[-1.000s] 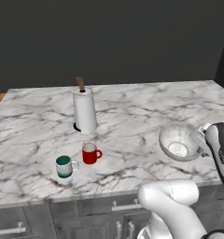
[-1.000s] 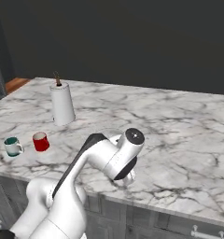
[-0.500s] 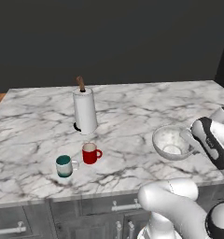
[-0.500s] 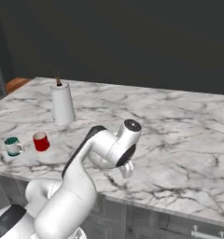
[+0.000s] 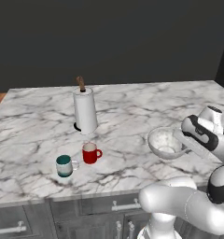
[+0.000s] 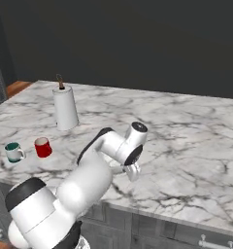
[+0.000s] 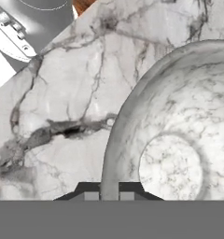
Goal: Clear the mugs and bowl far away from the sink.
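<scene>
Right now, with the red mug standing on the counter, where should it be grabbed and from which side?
Probably the rim of the red mug, from straight above, one finger inside and one outside. It stands upright, mouth open, its handle pointing toward the bowl, and the white and teal mug sits close, crowding a sideways approach.

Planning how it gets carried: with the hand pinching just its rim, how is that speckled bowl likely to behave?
The bowl looks rigid, so it probably won't flex. The hand is shut on one edge of the rim, so the wide body likely hangs off-centre and may tilt or pivot. Its smooth curved wall could slip.
</scene>
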